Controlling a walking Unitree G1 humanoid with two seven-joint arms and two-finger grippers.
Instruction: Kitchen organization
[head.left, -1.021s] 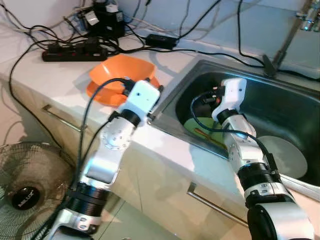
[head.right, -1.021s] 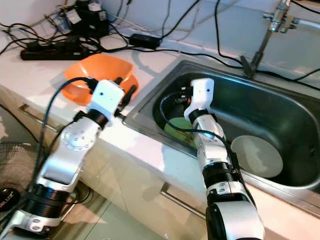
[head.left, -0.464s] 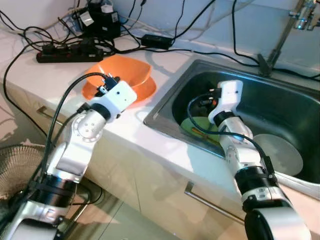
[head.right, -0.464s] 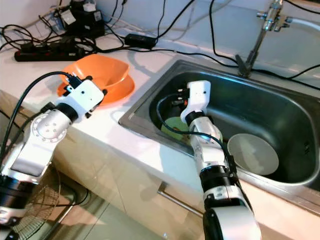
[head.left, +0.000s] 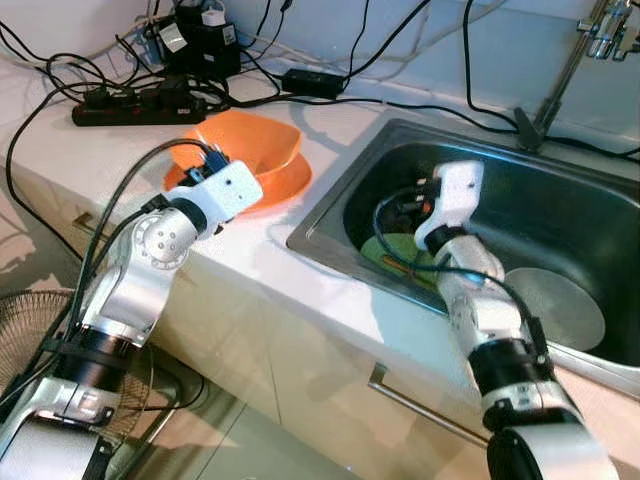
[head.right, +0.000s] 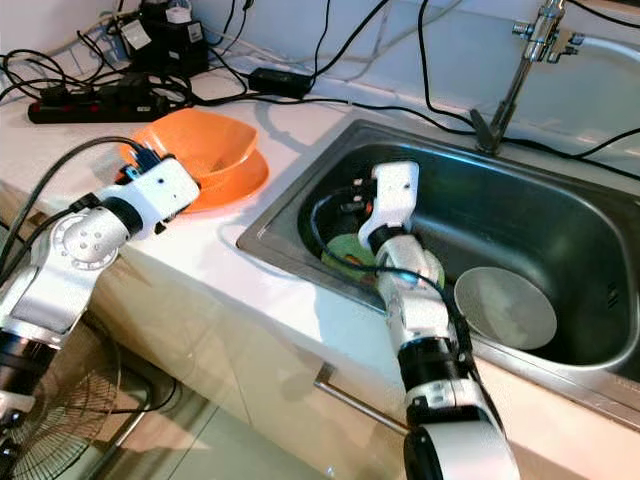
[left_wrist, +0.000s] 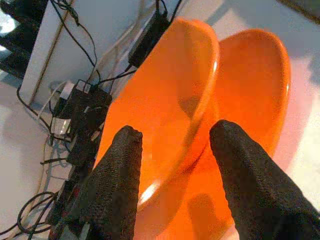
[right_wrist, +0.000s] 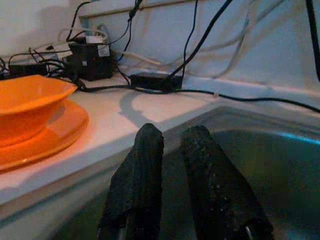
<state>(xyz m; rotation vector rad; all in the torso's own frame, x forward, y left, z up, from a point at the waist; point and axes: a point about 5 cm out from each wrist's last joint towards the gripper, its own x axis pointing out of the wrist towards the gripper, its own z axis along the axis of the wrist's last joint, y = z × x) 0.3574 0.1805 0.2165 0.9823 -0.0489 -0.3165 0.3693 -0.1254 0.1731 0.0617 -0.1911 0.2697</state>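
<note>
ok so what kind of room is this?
Most likely a home kitchen: a steel sink with a tap set into a light counter, an orange bowl on an orange plate, and cabinet drawers with bar handles below.

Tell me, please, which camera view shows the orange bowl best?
The left wrist view: the orange bowl looms close, sitting on its orange plate, framed by the open left gripper. Both eye views show it whole but smaller on the counter. The right wrist view catches it side-on at the edge.

I see a glossy orange plastic bowl (left_wrist: 170, 100), a brushed metal sink (head.left: 560, 215), and rough matt black fingers (left_wrist: 117, 190).
</note>
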